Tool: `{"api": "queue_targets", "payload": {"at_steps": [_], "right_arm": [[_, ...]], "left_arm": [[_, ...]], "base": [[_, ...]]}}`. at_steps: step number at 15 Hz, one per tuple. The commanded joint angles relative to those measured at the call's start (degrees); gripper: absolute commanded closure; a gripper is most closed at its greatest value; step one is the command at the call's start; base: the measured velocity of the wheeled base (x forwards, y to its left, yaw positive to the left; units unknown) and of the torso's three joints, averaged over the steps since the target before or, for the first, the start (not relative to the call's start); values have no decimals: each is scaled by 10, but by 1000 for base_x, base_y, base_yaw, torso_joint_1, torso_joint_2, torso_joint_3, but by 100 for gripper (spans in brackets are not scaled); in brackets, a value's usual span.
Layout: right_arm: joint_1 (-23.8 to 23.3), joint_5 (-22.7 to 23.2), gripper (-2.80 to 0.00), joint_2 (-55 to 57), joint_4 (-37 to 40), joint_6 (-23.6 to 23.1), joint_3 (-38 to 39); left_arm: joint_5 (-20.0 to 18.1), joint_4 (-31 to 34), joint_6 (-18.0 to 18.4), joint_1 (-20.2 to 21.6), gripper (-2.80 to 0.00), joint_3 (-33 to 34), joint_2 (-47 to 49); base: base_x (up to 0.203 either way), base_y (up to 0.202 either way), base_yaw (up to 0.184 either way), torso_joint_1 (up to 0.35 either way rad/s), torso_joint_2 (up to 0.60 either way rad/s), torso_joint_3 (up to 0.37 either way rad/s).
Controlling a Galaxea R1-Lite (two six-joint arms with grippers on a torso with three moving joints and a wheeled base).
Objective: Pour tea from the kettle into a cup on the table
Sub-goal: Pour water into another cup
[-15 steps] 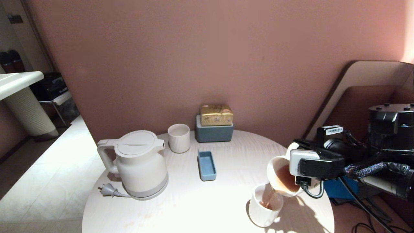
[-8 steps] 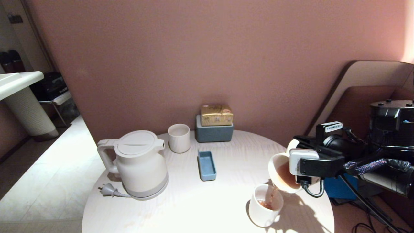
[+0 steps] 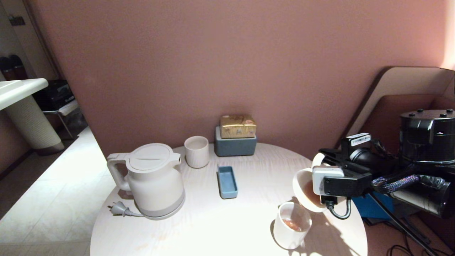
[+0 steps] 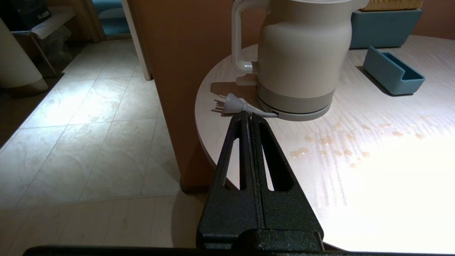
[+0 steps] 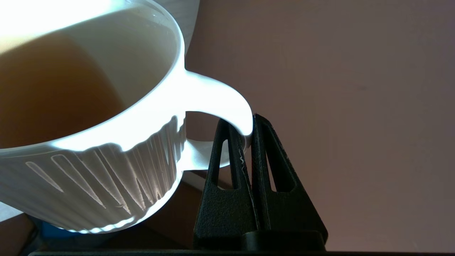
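Above the table's (image 3: 213, 227) right edge, the right tool (image 5: 249, 122) is pinching the ribbed cup's (image 3: 302, 188) handle, tipping it toward a smooth white cup (image 3: 289, 231). Tea (image 5: 49, 92) is sitting inside both; any stream between them is hard to see. Far left, the kettle (image 3: 154, 181) is standing upright. The left tool (image 4: 250, 117) is hanging closed, empty.

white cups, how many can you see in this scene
3. A ribbed mug held tilted by its handle in the right gripper; a smooth cup with tea standing on the table just below it; a handleless ribbed cup at the back, beside the kettle.
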Motion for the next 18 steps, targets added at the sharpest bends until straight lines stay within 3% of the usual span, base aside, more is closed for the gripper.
{"api": "queue_targets", "payload": {"at_steps": [1,18], "right_arm": [[11,-7,0,5,-1,-6,-1],[36,-34,0,20,-2,-40,-14]], "left_arm": [[0,0,0,0,0,0,1],[0,-1,0,0,0,0,1]], "base": [[0,0,0,0,0,0],[0,0,0,0,0,0]]}}
